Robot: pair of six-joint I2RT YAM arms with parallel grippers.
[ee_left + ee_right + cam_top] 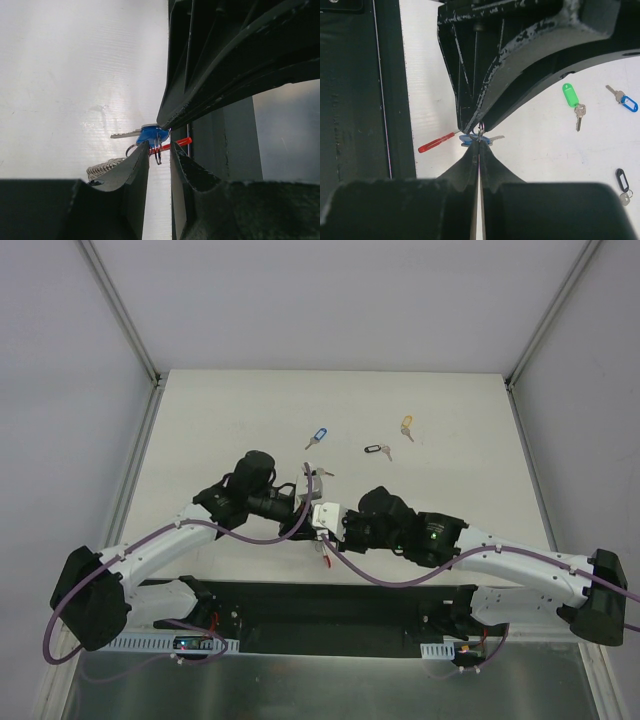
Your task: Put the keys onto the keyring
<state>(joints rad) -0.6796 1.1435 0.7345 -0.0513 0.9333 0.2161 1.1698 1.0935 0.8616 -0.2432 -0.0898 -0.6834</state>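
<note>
Keyring (pixel 436 144) red tip: steer through blue key's (pixel 151 135) split ring (pixel 479 133), pinched in right pincer (pixel 479 144); left pincer's (pixel 160 148) fingers are still parted.

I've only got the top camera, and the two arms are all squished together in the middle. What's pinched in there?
Observer: The right gripper is shut on the little metal ring of a blue key.
Operator: And the other arm?
Observer: The red band of the keyring crosses the gap between the parted fingers of the left gripper.
Operator: Any keys hiding from me?
Observer: A green key lies on the table, plain in the right wrist view.
</note>
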